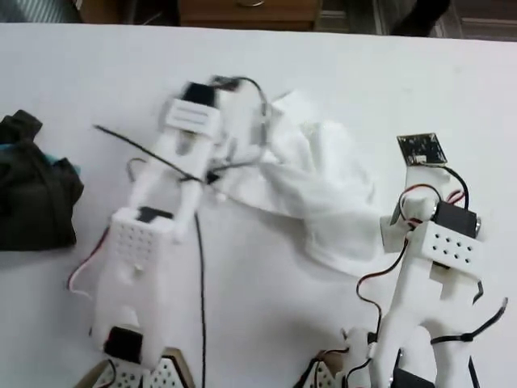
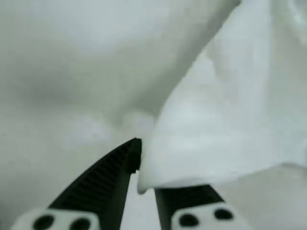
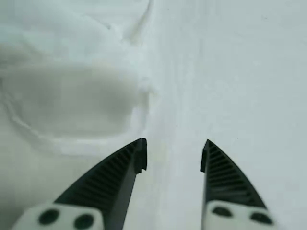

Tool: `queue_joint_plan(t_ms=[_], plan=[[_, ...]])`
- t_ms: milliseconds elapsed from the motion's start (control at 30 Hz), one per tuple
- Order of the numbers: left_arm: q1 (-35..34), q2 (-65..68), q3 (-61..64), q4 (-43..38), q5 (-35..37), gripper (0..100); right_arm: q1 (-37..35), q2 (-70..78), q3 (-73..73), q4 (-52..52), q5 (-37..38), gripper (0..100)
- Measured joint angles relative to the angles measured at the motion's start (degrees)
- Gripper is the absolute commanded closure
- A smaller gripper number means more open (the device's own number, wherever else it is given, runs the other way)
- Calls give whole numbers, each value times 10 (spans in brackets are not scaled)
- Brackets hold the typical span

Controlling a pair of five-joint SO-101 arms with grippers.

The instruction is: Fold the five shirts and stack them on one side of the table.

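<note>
Okay, from the high view first: the white shirt (image 1: pixel 315 182) lies crumpled on the white table (image 1: pixel 363 73), middle to right of it, not folded. Over at the table's left edge sits a dark pile of clothes (image 1: pixel 32 190), a bit of teal showing on its right side, well apart from the shirt. The left arm (image 1: pixel 153 218) stretches up to the shirt's far left corner, a black cable (image 1: pixel 199 267) trailing along it. The right arm (image 1: pixel 428 267) stands at the shirt's right edge, its wrist just beside the cloth.

On to the left wrist view: the left gripper (image 2: pixel 146 167) is clamped on the white shirt (image 2: pixel 230 120). An edge of the cloth runs down between the two black fingers (image 2: pixel 110 182) and drapes over the other one, hiding its tip. The rest of the shirt hangs off to one side in a broad fold.

Now the right wrist view: the right gripper (image 3: pixel 174 148) hangs over bare table (image 3: pixel 240 72), fingers (image 3: pixel 115 177) spread wide and holding nothing. The shirt's (image 3: pixel 62 96) rumpled edge lies just beside one finger, apart from it, with a raised fold casting a grey shadow.
</note>
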Motion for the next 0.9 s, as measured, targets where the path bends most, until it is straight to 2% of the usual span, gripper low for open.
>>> queue_joint_plan(t_ms=[100, 200, 367, 533, 733, 900], plan=[[-66, 0, -2, 2, -47, 973, -10, 0, 0, -14, -27, 812], [-120, 8, -2, 2, -78, 973, -52, 0, 0, -16, -64, 811], [-169, 7, 10, 0, -89, 973, -204, 0, 0, 7, -69, 811], [-168, 7, 60, -53, -90, 973, -356, 0, 52, 22, -2, 811], [-169, 7, 88, -92, -90, 973, -368, -1, 124, -15, -40, 807], [-169, 7, 88, -93, -90, 973, -319, -1, 129, -23, -58, 728]])
